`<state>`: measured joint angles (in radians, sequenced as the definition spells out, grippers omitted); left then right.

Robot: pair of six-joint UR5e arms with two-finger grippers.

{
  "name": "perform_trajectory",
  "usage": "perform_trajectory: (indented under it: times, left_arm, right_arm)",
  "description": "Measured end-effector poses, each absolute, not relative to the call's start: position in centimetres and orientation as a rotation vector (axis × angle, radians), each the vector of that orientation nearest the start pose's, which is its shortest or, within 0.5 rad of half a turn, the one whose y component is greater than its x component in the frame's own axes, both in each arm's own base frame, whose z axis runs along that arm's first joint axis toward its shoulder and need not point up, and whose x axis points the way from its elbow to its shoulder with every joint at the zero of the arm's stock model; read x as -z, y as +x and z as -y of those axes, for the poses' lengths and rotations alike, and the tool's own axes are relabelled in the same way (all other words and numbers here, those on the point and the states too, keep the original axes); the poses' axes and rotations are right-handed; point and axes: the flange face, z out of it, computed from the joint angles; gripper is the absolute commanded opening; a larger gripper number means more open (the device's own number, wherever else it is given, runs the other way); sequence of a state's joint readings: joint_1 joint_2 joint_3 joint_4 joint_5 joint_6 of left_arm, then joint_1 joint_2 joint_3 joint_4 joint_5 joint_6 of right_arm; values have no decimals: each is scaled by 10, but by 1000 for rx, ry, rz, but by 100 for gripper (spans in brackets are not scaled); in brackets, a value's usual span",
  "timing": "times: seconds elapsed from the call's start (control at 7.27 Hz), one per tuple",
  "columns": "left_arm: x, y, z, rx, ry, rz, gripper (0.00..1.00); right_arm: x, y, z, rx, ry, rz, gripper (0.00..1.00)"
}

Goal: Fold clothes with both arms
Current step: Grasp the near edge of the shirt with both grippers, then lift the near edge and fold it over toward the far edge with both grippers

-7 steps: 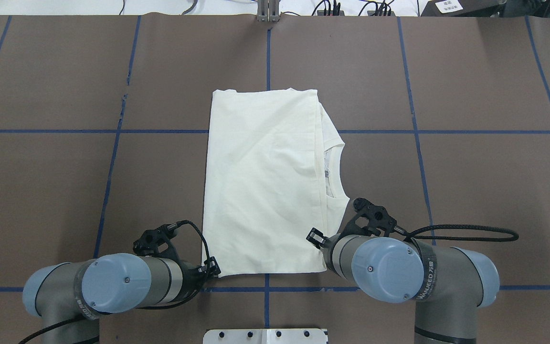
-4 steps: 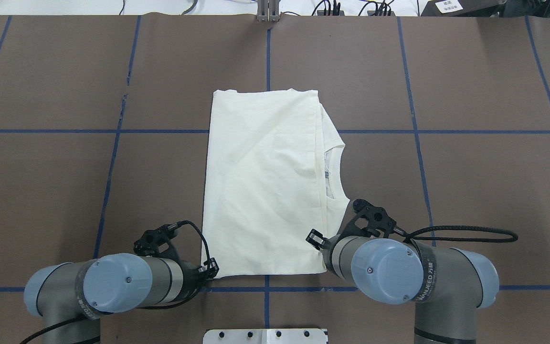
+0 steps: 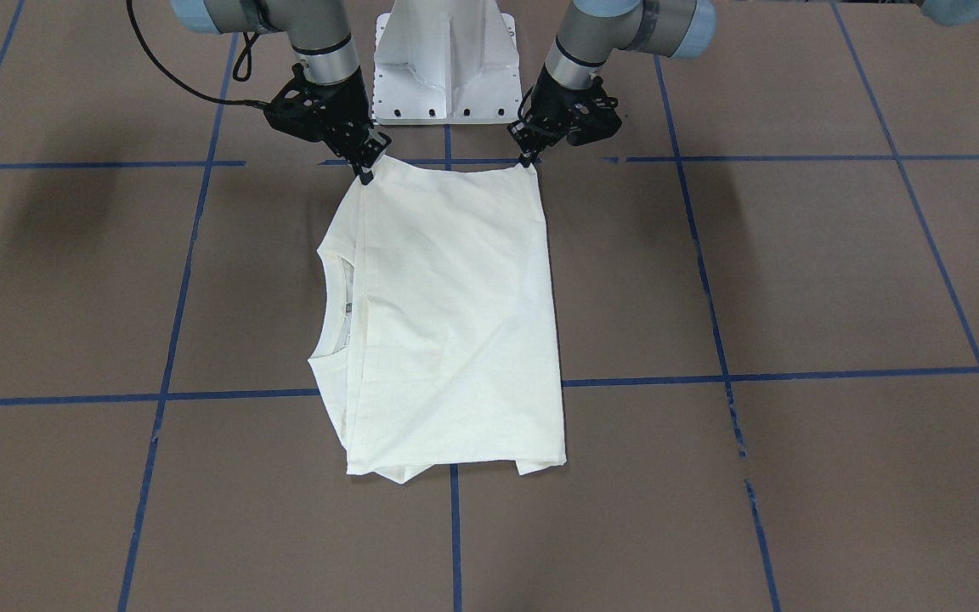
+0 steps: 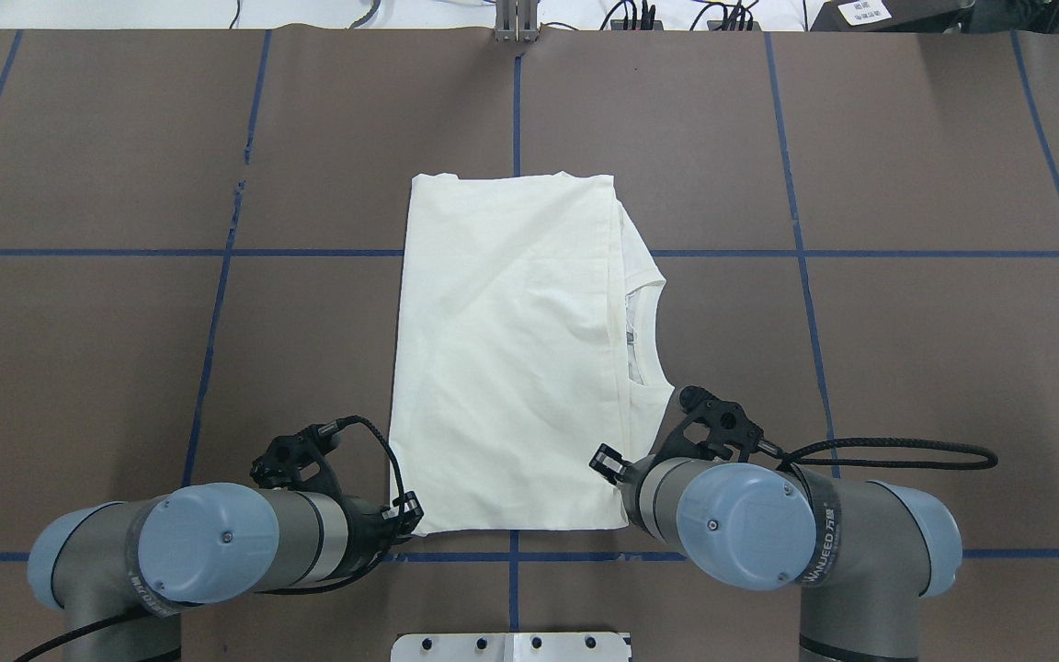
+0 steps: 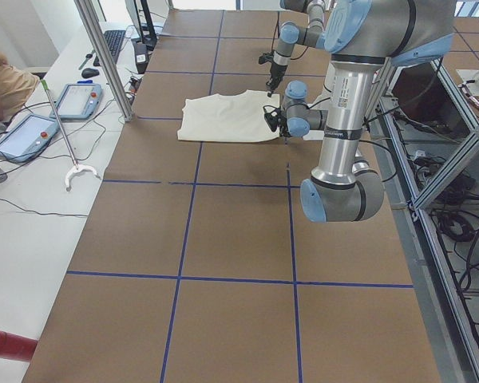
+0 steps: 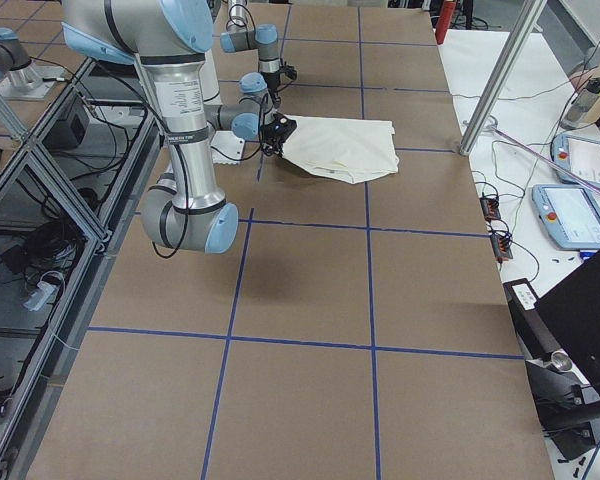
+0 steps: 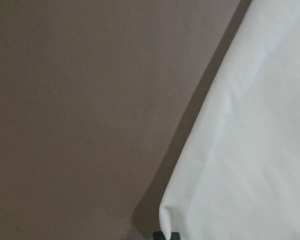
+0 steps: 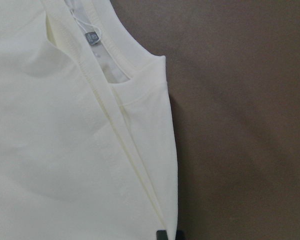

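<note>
The cream clothes, one T-shirt (image 4: 511,349), lie plain side up, folded into a tall rectangle on the brown table. The neck opening (image 4: 642,331) peeks out along the shirt's right side. Both arms hold the edge nearest the robot. In the front view my left gripper (image 3: 529,161) is shut on one near corner and my right gripper (image 3: 366,174) is shut on the other. The left wrist view shows the pinched corner (image 7: 190,210) slightly raised, with a shadow under it. The right wrist view shows the collar label (image 8: 92,37) and a sewn seam.
Blue tape lines (image 4: 515,101) divide the table (image 4: 906,368) into squares. The white pedestal base (image 3: 447,59) stands just behind the grippers. Off the far edge lie teach pendants (image 5: 28,136) and cables, beside a metal post (image 5: 104,56).
The left arm's elbow has shifted slightly outward to the left, while its gripper stays at the corner. The right arm and the shirt look unchanged.
</note>
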<state>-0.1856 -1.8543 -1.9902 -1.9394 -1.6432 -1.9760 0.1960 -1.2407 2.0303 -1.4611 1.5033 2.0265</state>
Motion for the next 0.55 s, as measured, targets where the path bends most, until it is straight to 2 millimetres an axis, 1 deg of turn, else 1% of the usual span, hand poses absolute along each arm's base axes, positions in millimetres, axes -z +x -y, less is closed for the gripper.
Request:
perform_trajectory:
  times: [0.14,0.28,0.41,0.55]
  left_arm:
    - [-250,502,208,509,-215,-1078,0]
    - [-223,483,183,518,-259,-1083,0]
    - [-201,464,165,528,-292,-1096,0]
    - [-185,446,162,537,-299,-1109,0]
  right_arm:
    - [-263,-504,228,-631,-79,938,0]
    - [-255,-481,201,-636,-119,970,0]
    - [-242,-451,176,-647,-147,998,0]
    - [-230,-427,168,-666,-138,1001,0]
